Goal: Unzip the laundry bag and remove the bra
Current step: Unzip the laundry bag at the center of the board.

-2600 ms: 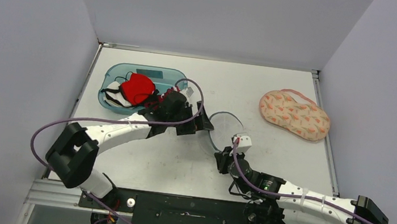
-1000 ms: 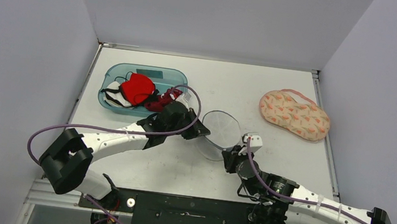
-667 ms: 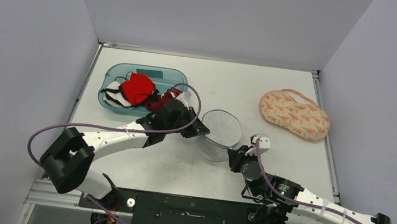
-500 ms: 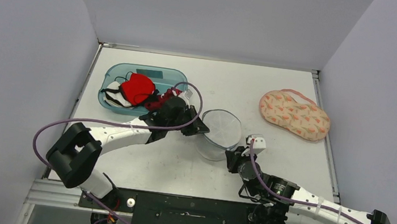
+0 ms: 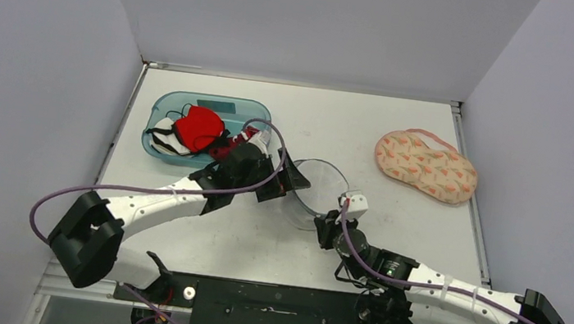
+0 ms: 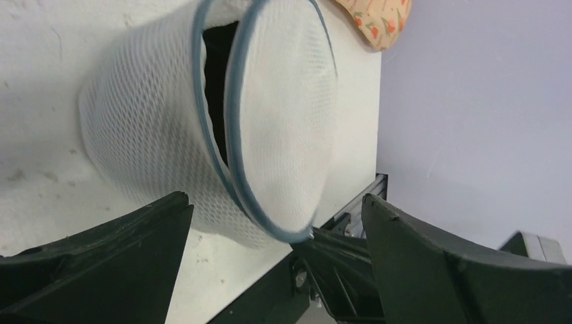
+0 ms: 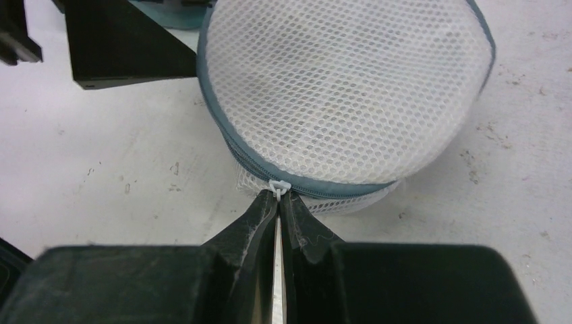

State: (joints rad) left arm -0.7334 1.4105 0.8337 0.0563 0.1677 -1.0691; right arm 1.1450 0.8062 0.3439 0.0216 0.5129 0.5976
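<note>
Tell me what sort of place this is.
Likely a lab robot test bench, not a laundry room: the left arm and right arm are bolted to a white table boxed in by plain walls, with only props laid out: a mesh laundry bag, a blue bin of clothes, a floral bra.

Your white table carries three things. At the far left, a blue tub sits flat on it, heaped with red, white and black garments. Near the middle you have a round white mesh laundry bag, a dark gap along its blue-trimmed rim and its zipper pull toward the near edge. Far right, well apart from both, lies a peach floral padded piece.
</note>
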